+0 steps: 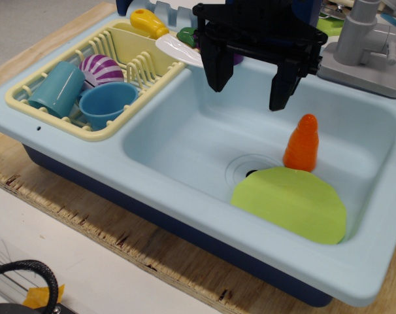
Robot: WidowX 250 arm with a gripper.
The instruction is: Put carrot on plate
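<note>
The orange carrot stands upright in the light blue sink basin, right of the drain, touching the far edge of the lime-green plate. The plate lies in the basin's front right part. My black gripper hangs open and empty above the basin's back, up and to the left of the carrot. Its two fingers point down, spread wide apart.
A pale yellow dish rack at the left holds two blue cups and a purple striped toy. A yellow-handled toy knife lies at the rack's back. The grey faucet stands at the back right. The sink's drain lies mid-basin.
</note>
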